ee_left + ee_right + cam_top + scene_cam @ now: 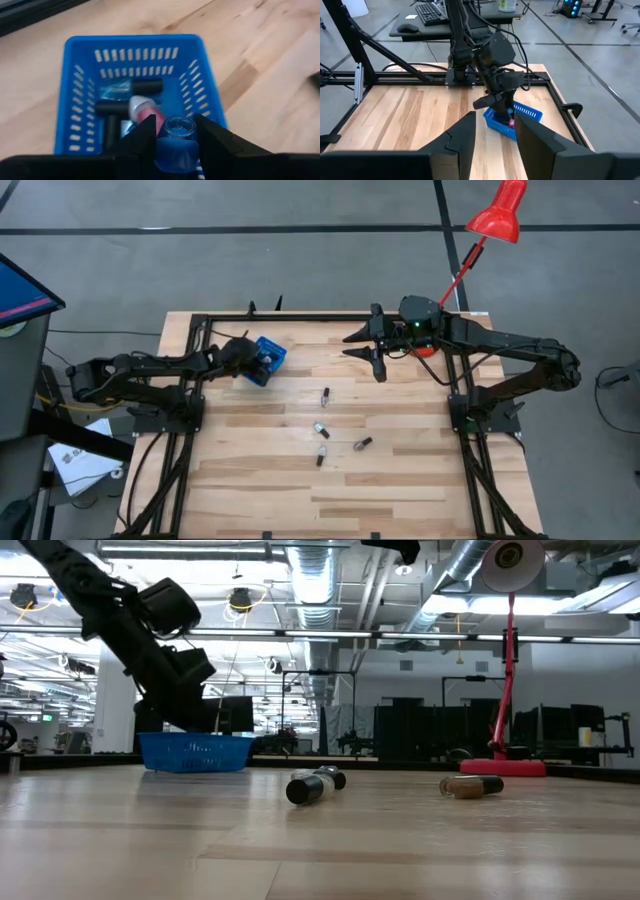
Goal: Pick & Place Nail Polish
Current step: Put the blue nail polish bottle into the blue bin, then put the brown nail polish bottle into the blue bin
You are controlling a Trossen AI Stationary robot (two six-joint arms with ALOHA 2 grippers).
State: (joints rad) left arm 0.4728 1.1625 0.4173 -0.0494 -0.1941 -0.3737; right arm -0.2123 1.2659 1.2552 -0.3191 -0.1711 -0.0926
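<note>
Nearest the table's front edge in the high view, four nail polish bottles lie loose on the butcher-block table: one closest, a second just to its right, a third a little farther back, and a fourth beyond that; all lie on their sides, well apart from both arms; in the low view at least three of them show, among them a dark-capped one and a pale-bodied one; no label or writing can be read on any of them.

Farther back on the left stands the blue plastic basket, its slotted walls clear in the left wrist view; inside lie several bottles, among them a pink one with a pale neck, a black cap and a clear bluish one; the left gripper hangs directly over the basket, its fingers closed narrowly on a blue glass bottle held upright between them, above the basket's contents.

Farthest back on the right, the right gripper hovers above the table's rear edge, well apart from every bottle; its fingers are partly open with nothing between them; behind it a red desk lamp leans over the table's corner.
</note>
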